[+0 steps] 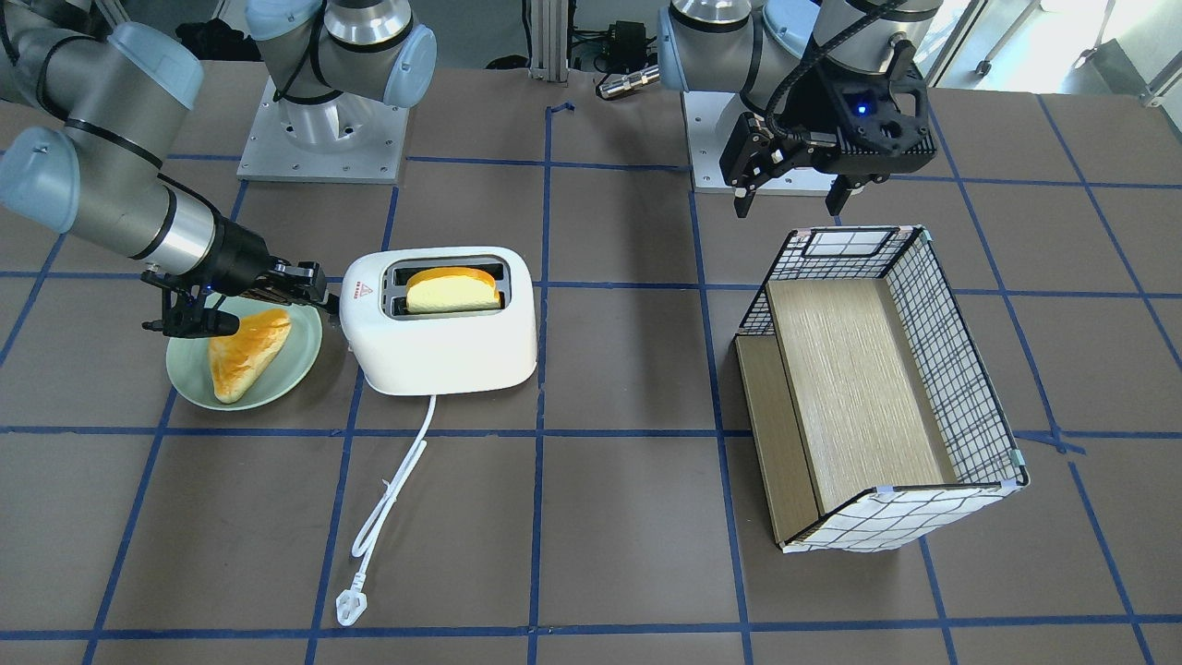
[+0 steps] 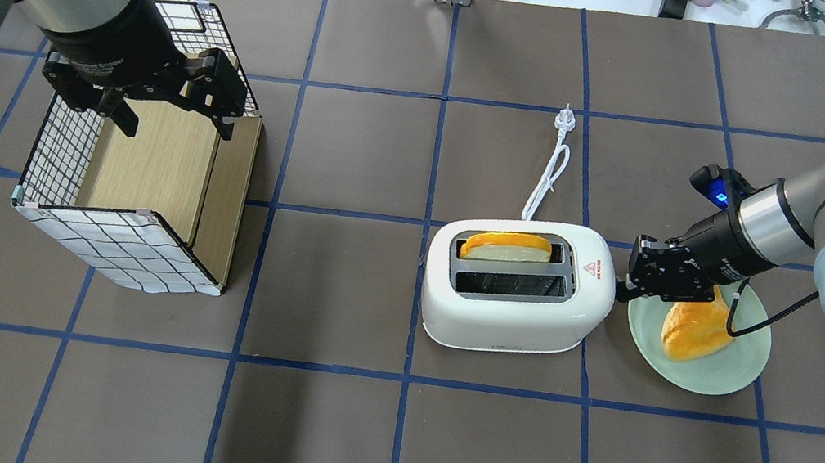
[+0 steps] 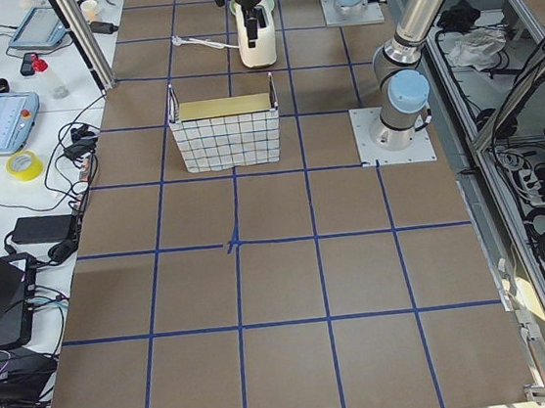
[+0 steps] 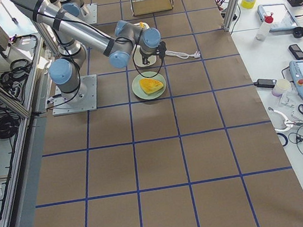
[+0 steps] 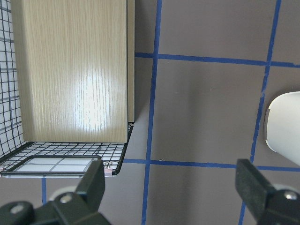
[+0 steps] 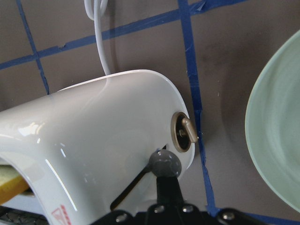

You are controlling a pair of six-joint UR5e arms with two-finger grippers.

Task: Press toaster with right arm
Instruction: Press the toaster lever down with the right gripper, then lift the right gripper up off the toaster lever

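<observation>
The white toaster [image 1: 443, 342] stands mid-table with a yellow bread slice [image 1: 454, 288] in one slot; it also shows in the overhead view [image 2: 507, 313]. My right gripper [image 2: 623, 286] is shut, its tips against the toaster's end by the red triangle mark. In the right wrist view the shut fingertips [image 6: 165, 187] meet the grey lever knob [image 6: 164, 164] at the slot in the toaster's end [image 6: 93, 140], beside a brass dial [image 6: 183, 132]. My left gripper [image 2: 176, 128] is open and empty, hovering over the wire basket [image 2: 62, 143].
A pale-green plate [image 1: 185, 383] with a golden pastry [image 1: 245, 356] lies under my right wrist. The toaster's white cord [image 1: 388, 489] and plug [image 1: 351, 605] trail away from the robot. The wire basket with wooden shelves [image 1: 960, 369] stands below my left gripper [image 1: 788, 199].
</observation>
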